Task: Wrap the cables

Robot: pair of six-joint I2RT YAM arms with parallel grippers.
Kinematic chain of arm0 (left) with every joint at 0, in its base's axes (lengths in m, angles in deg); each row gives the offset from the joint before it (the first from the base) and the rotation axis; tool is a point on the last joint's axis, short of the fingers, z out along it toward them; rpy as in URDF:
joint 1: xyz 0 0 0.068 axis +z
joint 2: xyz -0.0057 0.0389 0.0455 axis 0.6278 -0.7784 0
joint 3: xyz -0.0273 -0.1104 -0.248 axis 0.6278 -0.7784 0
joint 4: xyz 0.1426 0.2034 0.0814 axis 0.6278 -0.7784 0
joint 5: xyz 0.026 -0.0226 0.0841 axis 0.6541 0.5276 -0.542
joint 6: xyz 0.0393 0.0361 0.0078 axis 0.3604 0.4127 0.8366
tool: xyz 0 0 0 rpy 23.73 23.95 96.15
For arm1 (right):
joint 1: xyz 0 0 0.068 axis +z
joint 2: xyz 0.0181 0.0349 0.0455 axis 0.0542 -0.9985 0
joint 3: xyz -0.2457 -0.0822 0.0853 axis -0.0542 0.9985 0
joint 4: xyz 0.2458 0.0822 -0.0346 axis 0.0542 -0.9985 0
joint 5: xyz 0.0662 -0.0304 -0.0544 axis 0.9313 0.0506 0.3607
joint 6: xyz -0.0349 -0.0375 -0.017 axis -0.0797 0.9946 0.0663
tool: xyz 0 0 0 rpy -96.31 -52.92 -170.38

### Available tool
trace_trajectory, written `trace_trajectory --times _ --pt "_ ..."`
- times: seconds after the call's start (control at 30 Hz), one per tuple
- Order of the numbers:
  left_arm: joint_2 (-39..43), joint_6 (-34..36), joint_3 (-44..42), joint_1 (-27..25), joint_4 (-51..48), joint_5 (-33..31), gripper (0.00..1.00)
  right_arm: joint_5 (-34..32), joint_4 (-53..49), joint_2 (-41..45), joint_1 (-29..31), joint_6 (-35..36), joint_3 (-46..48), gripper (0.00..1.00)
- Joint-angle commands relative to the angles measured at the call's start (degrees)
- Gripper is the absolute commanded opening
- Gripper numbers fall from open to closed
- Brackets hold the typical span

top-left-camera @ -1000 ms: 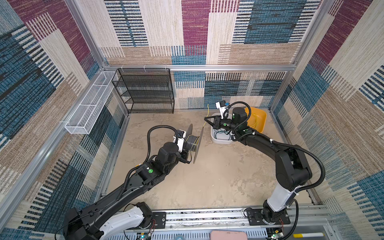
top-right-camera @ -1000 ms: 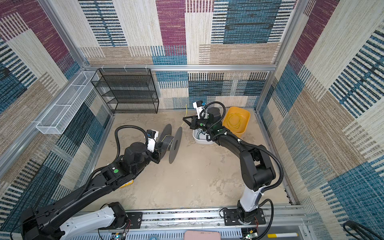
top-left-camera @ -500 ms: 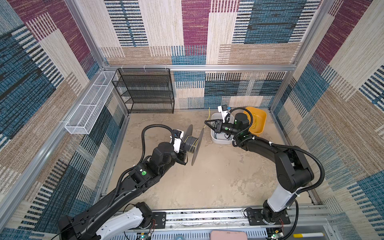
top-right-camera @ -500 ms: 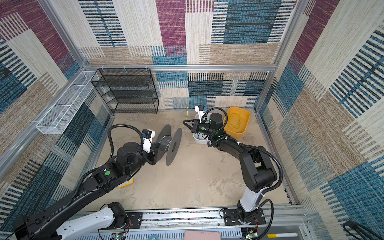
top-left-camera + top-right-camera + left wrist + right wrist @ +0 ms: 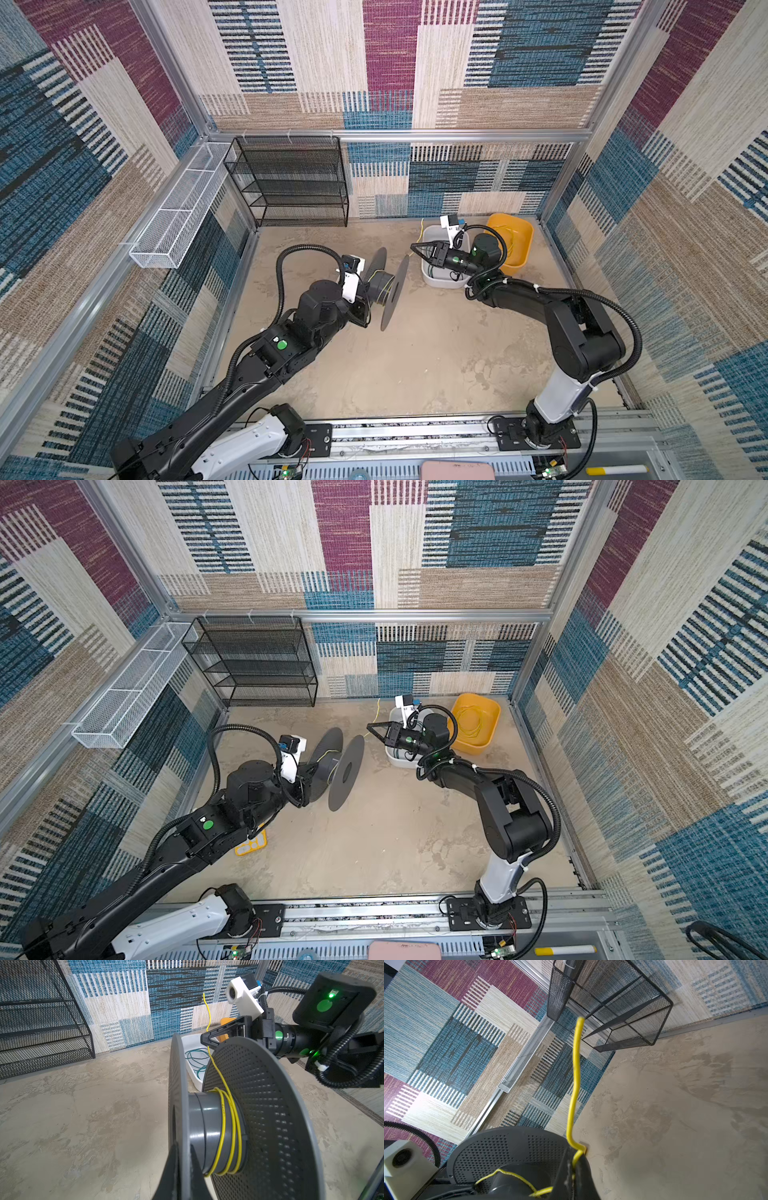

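Yellow cable point(image 5: 223, 1124) loops twice round the spool point(image 5: 270, 1115) hub. Right gripper point(image 5: 204, 1040) is closed, pinching that cable; left gripper point(image 5: 184, 1169) is clamped on a spool flange.

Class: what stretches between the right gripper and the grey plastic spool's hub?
A thin yellow cable, pinched in the right gripper, runs to the hub of the grey plastic spool; the left wrist view shows it.
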Motion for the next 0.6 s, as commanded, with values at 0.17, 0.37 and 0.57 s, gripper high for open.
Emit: trace_trajectory --times 0.17,0.37,0.57 --pt "-0.7 -0.1 0.7 1.3 5.2 5.7 0.00 -23.2 8.1 -0.3 -1.6 -10.4 5.9 0.00" --pt "-4.1 -1.3 2.2 2.3 9.7 8.8 0.00 -26.3 8.5 -0.1 -0.7 -11.4 7.5 0.00" --pt "-5.7 -2.3 3.9 3.5 12.3 10.9 0.00 -27.1 8.8 -1.0 -0.5 -12.7 9.6 0.06"
